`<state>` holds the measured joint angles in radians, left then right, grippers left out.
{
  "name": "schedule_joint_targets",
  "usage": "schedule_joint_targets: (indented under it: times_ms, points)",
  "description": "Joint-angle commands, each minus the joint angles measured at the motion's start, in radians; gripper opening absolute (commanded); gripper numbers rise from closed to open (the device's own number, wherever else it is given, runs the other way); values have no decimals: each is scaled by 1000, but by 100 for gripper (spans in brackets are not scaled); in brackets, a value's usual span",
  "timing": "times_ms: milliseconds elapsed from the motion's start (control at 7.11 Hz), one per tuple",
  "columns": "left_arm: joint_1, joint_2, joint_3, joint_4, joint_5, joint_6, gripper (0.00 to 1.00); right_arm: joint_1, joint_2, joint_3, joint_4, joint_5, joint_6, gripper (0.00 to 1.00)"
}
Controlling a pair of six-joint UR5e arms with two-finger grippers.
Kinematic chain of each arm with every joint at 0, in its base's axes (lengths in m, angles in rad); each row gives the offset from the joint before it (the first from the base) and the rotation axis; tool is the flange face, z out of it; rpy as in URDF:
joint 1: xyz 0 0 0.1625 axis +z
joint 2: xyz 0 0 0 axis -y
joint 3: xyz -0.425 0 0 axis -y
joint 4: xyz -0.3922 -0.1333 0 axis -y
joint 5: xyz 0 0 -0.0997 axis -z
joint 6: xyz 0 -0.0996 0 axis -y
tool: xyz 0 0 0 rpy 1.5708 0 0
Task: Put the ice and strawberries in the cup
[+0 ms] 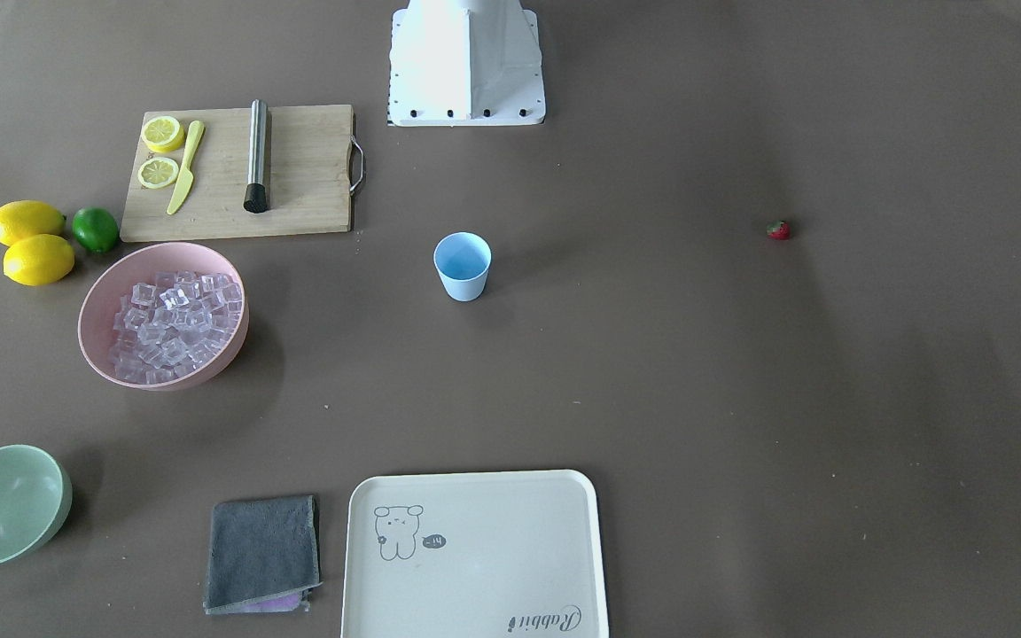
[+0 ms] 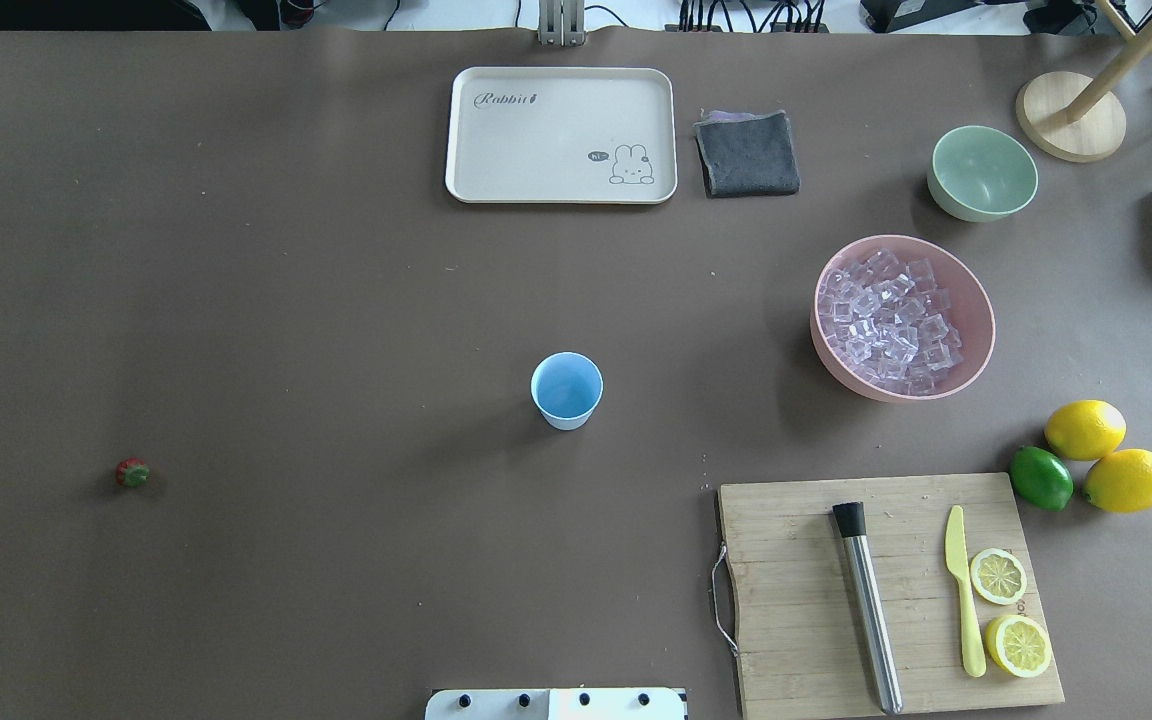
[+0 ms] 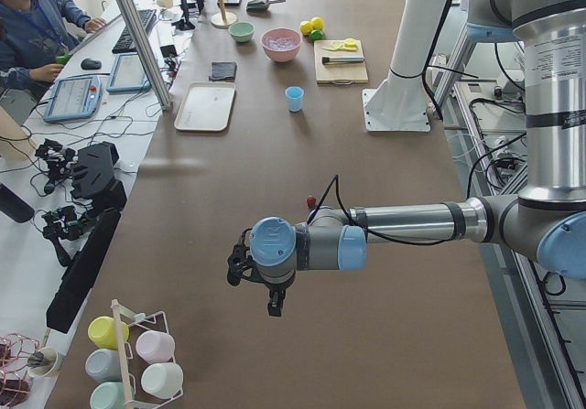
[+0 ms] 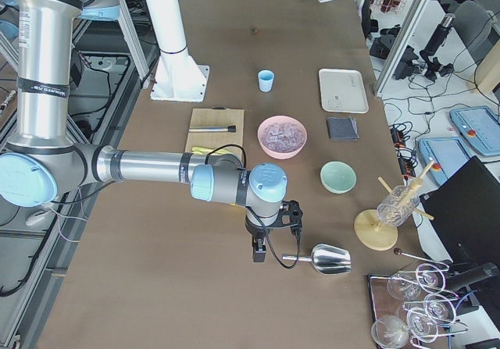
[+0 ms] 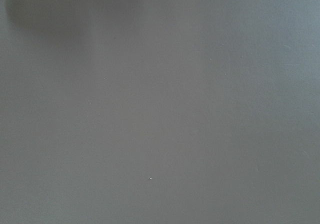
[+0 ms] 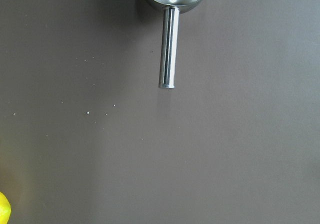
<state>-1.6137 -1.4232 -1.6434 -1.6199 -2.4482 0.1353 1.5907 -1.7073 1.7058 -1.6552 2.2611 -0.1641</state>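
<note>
Cup (image 2: 566,390) upright mid-table; ice (image 2: 891,320) heaped in pink bowl (image 2: 982,330); strawberry (image 2: 132,473) well apart.

The left arm (image 3: 412,221) stretches level across the frame's lower middle, left gripper (image 3: 273,299) pointing down. The right arm (image 4: 148,165) does likewise, right gripper (image 4: 258,249) pointing down. Finger spacing is unclear on both.

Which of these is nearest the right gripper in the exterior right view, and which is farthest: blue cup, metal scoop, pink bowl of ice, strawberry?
From the right gripper:
1. metal scoop, right beside it at the table's near end.
2. pink bowl, farther up the table, holding the ice.
3. cup, mid-table, beyond the bowl.
4. strawberry, alone toward the far end.
</note>
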Motion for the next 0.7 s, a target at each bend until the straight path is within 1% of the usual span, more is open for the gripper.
schedule_joint_targets:
  times_ms: [0,422,562]
  points:
    - [0,1,-6,2,0,1,99,0,0,2,0,0,0,100]
    - [0,-5,-7,-6,0,1,99,0,0,3,0,0,2,100]
    - [0,-8,-7,-33,0,1,99,0,0,3,2,-3,2,100]
